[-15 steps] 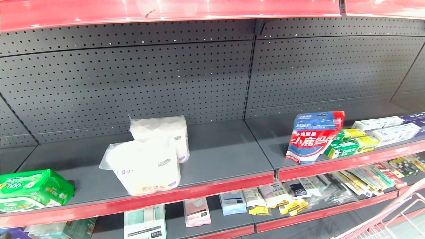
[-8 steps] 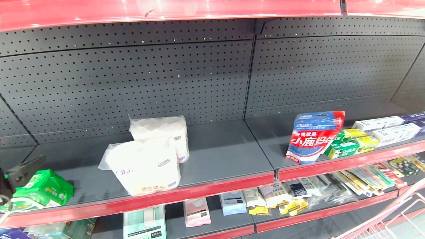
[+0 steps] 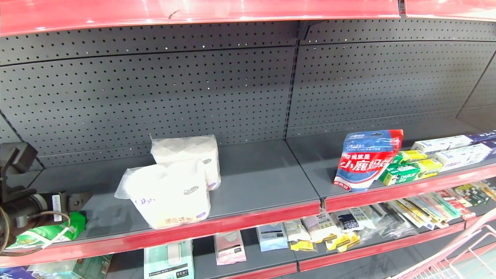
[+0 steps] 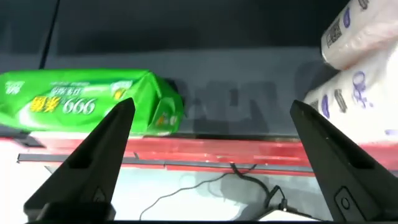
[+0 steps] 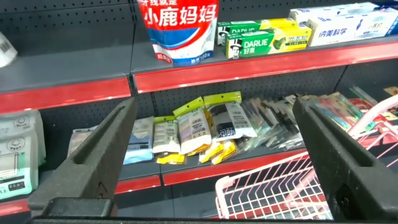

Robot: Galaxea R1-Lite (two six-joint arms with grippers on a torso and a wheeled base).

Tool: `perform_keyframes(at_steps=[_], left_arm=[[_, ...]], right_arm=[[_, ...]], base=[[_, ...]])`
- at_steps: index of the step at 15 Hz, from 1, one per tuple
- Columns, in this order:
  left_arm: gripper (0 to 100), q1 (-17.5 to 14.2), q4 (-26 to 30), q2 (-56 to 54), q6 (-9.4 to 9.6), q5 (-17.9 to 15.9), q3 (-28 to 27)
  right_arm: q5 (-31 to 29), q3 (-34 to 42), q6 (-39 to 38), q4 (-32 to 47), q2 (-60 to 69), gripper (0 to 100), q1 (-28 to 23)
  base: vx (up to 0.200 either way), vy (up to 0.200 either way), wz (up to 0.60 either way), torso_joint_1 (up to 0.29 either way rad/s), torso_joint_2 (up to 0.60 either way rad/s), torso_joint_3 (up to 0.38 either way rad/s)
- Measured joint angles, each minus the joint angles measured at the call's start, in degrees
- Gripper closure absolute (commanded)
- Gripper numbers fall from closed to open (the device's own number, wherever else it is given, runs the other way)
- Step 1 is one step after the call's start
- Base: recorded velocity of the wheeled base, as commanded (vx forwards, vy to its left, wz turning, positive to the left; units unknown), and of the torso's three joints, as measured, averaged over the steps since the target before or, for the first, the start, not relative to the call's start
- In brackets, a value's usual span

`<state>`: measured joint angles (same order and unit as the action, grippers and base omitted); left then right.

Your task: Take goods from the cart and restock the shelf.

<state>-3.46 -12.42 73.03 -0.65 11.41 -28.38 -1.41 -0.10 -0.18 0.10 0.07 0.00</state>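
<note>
- Where the left gripper (image 4: 211,109) faces the shelf (image 3: 240,223), its fingers stand spread wide and hold nothing; the green pack (image 4: 87,106) lies to one side at the red front lip; the white tissue packs (image 4: 364,102) lie to the other; bare grey deck between them.
- Head view: left arm (image 3: 23,205) at the shelf's left end, partly covering the green pack.
- Right gripper (image 5: 214,102): fingers likewise apart, empty; it faces the lower shelf (image 5: 205,171); pink wire cart (image 5: 292,186) low at the right.
- Tissue packs one behind the other, the front one near the lip; open deck to their right up to the bay joint.
- Right bay: blue-and-red pouch (image 3: 368,159) upright at the lip; toothpaste boxes (image 3: 410,168) just beside it.
- Lower shelf carries small packets (image 3: 310,230) standing upright.
- Pegboard back (image 3: 155,89) grey and perforated.
</note>
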Motion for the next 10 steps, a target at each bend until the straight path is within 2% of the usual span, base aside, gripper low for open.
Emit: perform_keyframes(at_steps=[3, 7, 10], left_arm=[[0, 0.0, -3.6, 5.8, 0.00, -0.2, -0.2], [0, 0.1, -6.7, 11.2, -0.01, -2.5, 0.0], [0, 0.8, -9.4, 15.1, 0.76, -3.5, -0.6]], right_arm=[[0.0, 0.0, 0.0, 0.0, 0.0, 0, 0.0], [0.0, 0.0, 0.0, 0.0, 0.0, 0, 0.0], [0.0, 0.0, 0.0, 0.0, 0.0, 0, 0.0]], base=[[0.000, 0.000, 0.00, 0.000, 0.00, 0.000], [0.000, 0.000, 0.00, 0.000, 0.00, 0.000], [0.000, 0.000, 0.00, 0.000, 0.00, 0.000]])
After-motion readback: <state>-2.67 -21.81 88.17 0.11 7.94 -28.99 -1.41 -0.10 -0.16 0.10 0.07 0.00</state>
